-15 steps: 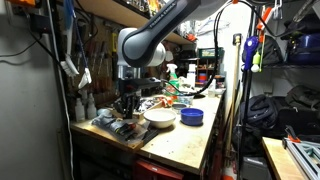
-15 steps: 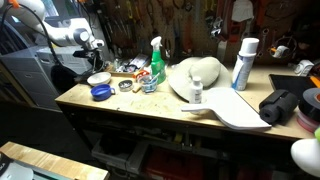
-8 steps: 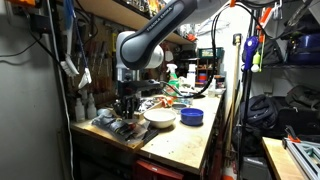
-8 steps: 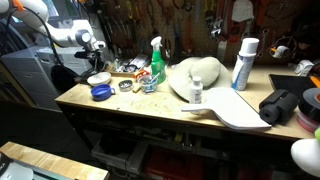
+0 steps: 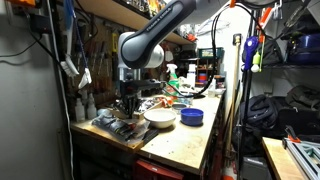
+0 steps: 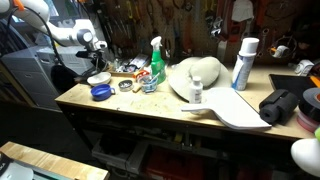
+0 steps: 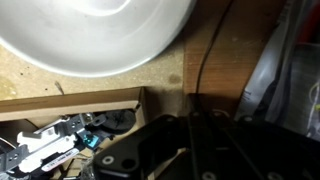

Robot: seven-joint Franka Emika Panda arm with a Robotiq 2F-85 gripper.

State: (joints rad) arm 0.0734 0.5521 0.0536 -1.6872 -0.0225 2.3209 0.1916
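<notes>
The end effector (image 5: 125, 107) hangs low over the cluttered end of the wooden surface (image 5: 185, 140), pointing down at the wood beside a box of small parts (image 5: 118, 125). A white bowl (image 5: 159, 117) sits just beside it on the surface, empty as far as can be seen, with a blue dish (image 5: 192, 116) on the bowl's far side from the arm. In the wrist view the bowl fills the top of the picture, apart from the dark body of the end effector at the bottom, and a thin black cable (image 7: 205, 60) runs between them. The fingers are shut, and nothing is visibly held. A green spray bottle (image 6: 156, 62) stands further along.
</notes>
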